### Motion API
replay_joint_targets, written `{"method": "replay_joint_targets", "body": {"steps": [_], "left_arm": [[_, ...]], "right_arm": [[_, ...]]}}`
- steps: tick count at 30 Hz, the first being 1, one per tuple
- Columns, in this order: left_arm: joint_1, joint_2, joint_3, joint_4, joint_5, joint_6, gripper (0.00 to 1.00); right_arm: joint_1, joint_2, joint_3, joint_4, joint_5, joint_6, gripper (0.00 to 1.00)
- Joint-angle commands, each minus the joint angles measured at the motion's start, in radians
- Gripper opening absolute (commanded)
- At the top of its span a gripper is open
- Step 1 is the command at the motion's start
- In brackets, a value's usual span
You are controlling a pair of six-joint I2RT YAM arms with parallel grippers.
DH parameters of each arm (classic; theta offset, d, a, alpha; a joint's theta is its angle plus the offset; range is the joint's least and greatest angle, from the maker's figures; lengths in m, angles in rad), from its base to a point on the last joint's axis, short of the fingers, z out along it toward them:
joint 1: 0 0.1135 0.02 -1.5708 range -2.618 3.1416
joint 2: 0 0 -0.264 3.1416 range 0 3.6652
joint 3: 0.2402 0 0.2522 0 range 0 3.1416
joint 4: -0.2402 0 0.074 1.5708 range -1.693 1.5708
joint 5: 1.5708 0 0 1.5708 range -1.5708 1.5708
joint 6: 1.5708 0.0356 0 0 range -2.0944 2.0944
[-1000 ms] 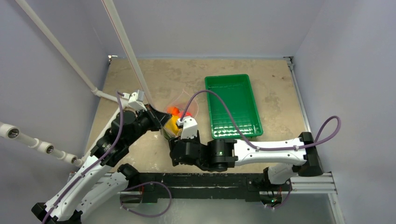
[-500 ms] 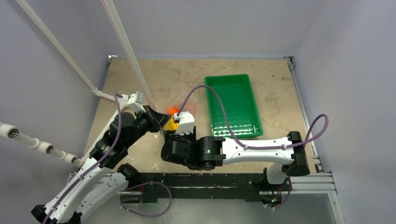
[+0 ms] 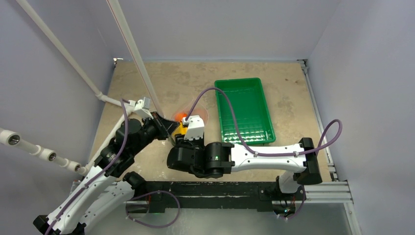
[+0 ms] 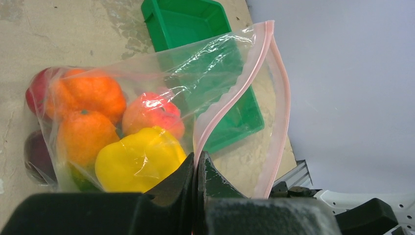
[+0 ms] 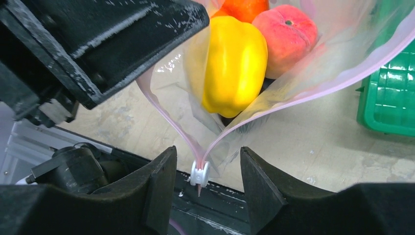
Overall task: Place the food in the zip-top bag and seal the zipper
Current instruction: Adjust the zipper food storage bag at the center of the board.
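Note:
The clear zip-top bag [image 4: 161, 73] hangs with its mouth open and holds the food: a yellow pepper [image 4: 137, 161], orange fruits [image 4: 88, 93], a peach [image 4: 151, 115], and a red and a purple piece. My left gripper [image 4: 196, 161] is shut on the pink zipper [image 4: 230, 98] strip near its end. My right gripper [image 5: 203, 166] is open, with the white slider [image 5: 199, 173] of the zipper between its fingers, not touched. In the top view both grippers meet at the bag [image 3: 183, 122], which the right wrist mostly hides.
The green ribbed tray [image 3: 244, 111] lies just right of the bag and holds nothing. White pipes [image 3: 132, 49] slant across the left side. The black rail [image 3: 220, 188] of the arm bases runs along the near edge, just below the slider.
My right arm has swung left and nearer the bag's near end, now covering more of the bag in the top view. The left gripper has held still on the zipper.

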Motion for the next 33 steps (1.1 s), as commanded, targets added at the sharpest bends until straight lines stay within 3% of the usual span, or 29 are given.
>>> {"method": "replay_joint_targets", "body": {"steps": [1,14,19,24,29,33], "left_arm": [[0.003,-0.008,-0.010,0.044,0.015,-0.022,0.00],[0.002,-0.009,-0.009,0.040,0.016,-0.025,0.00],[0.002,-0.006,-0.007,0.041,0.016,-0.023,0.00],[0.003,-0.006,-0.004,0.031,0.016,-0.019,0.00],[0.002,-0.006,0.016,-0.004,-0.017,0.000,0.01],[0.003,0.002,0.064,-0.030,-0.036,0.035,0.17]], "right_arm": [[0.004,0.003,0.065,-0.011,0.053,0.008,0.52],[0.003,0.044,0.087,0.013,0.061,-0.044,0.40],[0.003,0.043,0.097,-0.009,0.066,-0.032,0.25],[0.003,0.037,0.102,-0.018,0.081,-0.046,0.00],[0.003,0.009,0.112,-0.014,0.081,-0.105,0.00],[0.002,-0.003,0.128,0.017,0.070,-0.234,0.00]]}}
